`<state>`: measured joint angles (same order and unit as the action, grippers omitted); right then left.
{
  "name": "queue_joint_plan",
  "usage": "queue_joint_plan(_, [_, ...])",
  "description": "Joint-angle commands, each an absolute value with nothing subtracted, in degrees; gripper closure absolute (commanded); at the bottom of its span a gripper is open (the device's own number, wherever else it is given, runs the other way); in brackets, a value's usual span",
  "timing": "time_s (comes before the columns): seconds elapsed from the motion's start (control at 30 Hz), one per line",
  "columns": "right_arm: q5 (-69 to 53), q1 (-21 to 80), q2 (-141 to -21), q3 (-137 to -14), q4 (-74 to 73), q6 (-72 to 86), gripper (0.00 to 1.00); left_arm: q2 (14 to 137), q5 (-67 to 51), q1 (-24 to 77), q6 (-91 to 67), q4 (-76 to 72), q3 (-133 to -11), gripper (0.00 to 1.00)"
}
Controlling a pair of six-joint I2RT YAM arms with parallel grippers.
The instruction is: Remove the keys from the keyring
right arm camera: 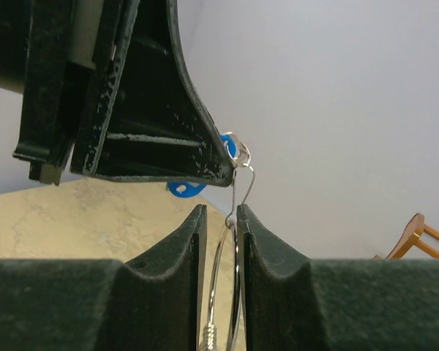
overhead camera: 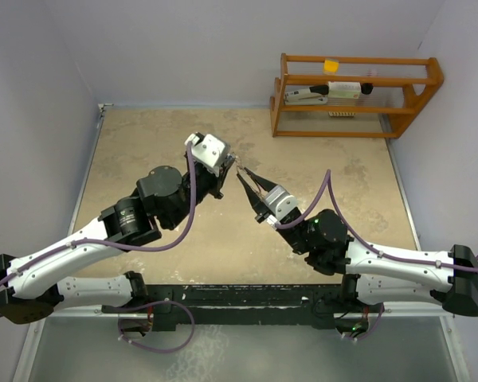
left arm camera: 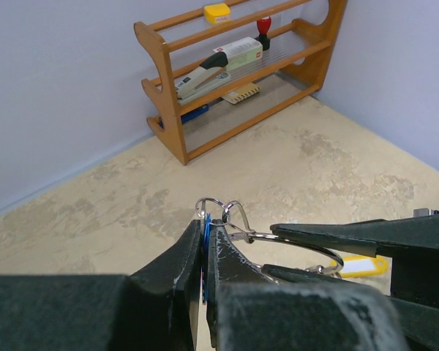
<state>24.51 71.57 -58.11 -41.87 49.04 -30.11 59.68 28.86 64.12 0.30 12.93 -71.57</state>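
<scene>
Clamps a key (right arm camera: 181, 189) by its flat blue plastic head in the left hand (left arm camera: 206, 232); has the thin round wire keyring (left arm camera: 314, 243) between the parted fingers of the right hand (right arm camera: 221, 216), above mottled beige worktop (left arm camera: 293, 161). Perhaps a yellow-headed key (left arm camera: 360, 265) hung off it. Beyond, wooden rack (overhead camera: 398, 61).

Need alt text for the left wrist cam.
The left claw pinches a blue-headed key above the tan table, while the right claw, at right, has its fingers on either side of the silver keyring. A wooden rack stands against the back wall.
</scene>
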Motion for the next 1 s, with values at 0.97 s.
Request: queue_joint_plan(0.97, [27.55,71.28,-59.87,-43.7,59.33,-37.94,0.77,58.36,23.85,63.98,-0.04,11.41,-73.91,1.0])
